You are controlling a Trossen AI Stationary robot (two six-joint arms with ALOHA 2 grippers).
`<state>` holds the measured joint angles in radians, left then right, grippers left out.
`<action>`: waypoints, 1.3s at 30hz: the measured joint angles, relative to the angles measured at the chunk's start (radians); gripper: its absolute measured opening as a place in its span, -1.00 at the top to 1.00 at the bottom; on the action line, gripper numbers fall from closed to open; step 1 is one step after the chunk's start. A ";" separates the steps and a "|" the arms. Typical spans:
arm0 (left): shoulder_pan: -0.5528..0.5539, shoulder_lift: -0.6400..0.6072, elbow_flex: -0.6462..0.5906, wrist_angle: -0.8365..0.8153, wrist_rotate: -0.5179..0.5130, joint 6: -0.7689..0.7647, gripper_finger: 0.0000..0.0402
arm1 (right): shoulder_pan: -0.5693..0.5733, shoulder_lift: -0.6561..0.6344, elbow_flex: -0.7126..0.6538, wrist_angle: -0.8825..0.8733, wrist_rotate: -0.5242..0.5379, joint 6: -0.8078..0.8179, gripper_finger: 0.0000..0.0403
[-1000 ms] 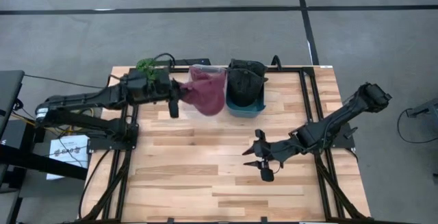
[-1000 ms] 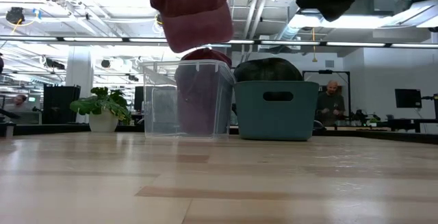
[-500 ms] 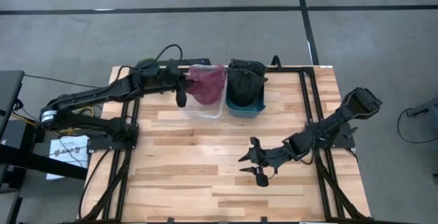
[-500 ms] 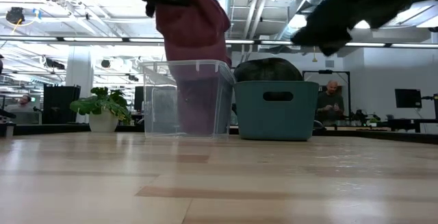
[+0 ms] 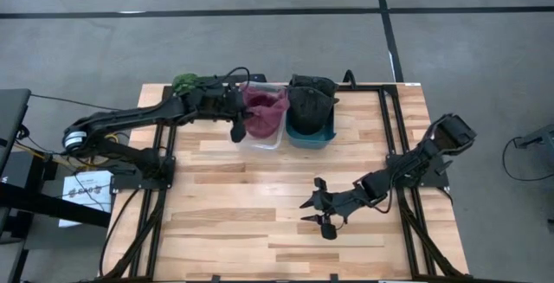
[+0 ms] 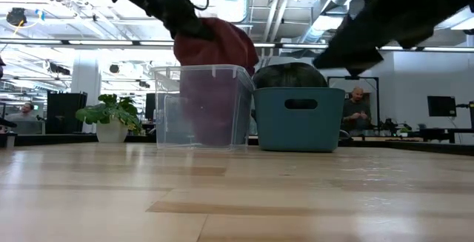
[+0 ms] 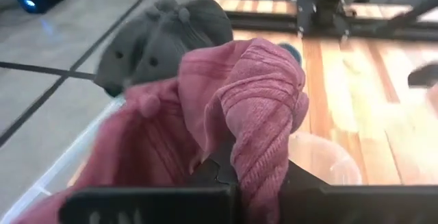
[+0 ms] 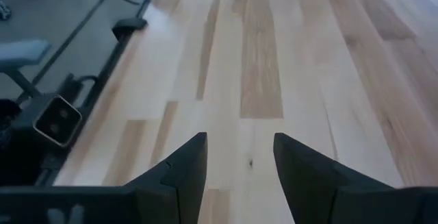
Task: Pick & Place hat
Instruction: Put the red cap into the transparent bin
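Left arm held a maroon hat over the clear bin while the right arm waited above bare desk.

From above, the left gripper (image 5: 236, 131) hung at the near left rim of the clear plastic bin (image 5: 262, 139), its jaws pinching the maroon hat (image 5: 265, 108), which drooped into that bin. The low view alone showed the hat bulging above the bin's rim; the left wrist view alone showed a fold clamped between the jaws. Beside it on the right, touching, stood the teal bin (image 5: 309, 135), filled with a dark grey cap (image 5: 310, 98). Farther right, the right gripper (image 5: 317, 215) hovered over the wooden desk (image 5: 260, 222), jaws spread and empty.
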<state>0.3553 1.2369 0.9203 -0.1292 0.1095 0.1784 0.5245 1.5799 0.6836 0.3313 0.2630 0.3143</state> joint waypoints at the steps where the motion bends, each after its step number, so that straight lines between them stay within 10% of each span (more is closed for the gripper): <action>1: 0.000 0.005 0.000 -0.008 0.009 0.010 0.97 | 0.003 -0.006 0.001 0.006 0.000 0.000 0.21; 39: 0.132 0.042 -0.082 0.085 0.100 0.106 0.95 | 0.029 -0.057 0.001 0.010 0.001 -0.035 0.22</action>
<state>0.4869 1.2789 0.8383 -0.0441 0.2091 0.2844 0.5533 1.5231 0.6849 0.3413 0.2638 0.2790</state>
